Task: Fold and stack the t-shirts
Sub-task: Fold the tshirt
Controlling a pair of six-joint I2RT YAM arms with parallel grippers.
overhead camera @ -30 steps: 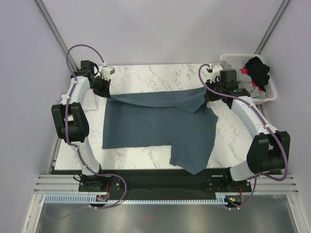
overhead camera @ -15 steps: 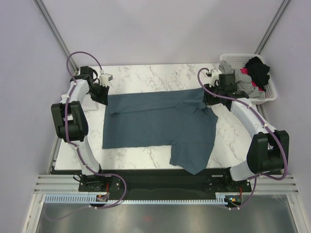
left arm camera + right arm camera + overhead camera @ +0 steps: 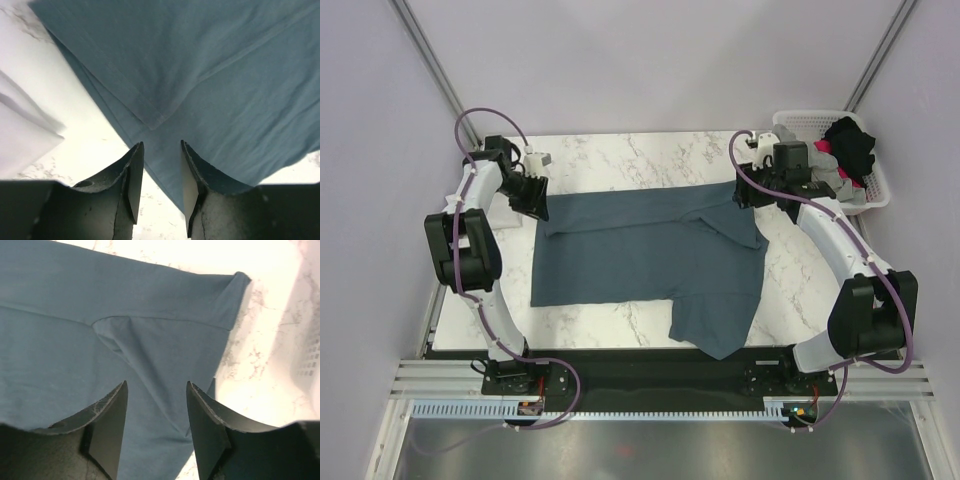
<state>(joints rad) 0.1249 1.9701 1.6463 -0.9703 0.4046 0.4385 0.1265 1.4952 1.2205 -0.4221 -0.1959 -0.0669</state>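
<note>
One slate-blue shirt (image 3: 640, 255) lies spread on the counter (image 3: 620, 155), its far edge doubled over and one flap reaching past the near edge. We judge it light, limp and prone to sag, so we would pinch it at corners or folded hems. Our left end effector (image 3: 161, 150) and right end effector (image 3: 156, 387) hover over the far corners, jaws parted, the right wider, holding nothing.

- From above and behind the arm bases, we looked steeply down on the whole table (image 3: 650, 150), with the bases at 6 o'clock.
- Each wrist view peered closely past its own fingers (image 3: 134, 180).
- All three views shared the slate-blue t-shirt (image 3: 210, 75), across the table's middle.
</note>
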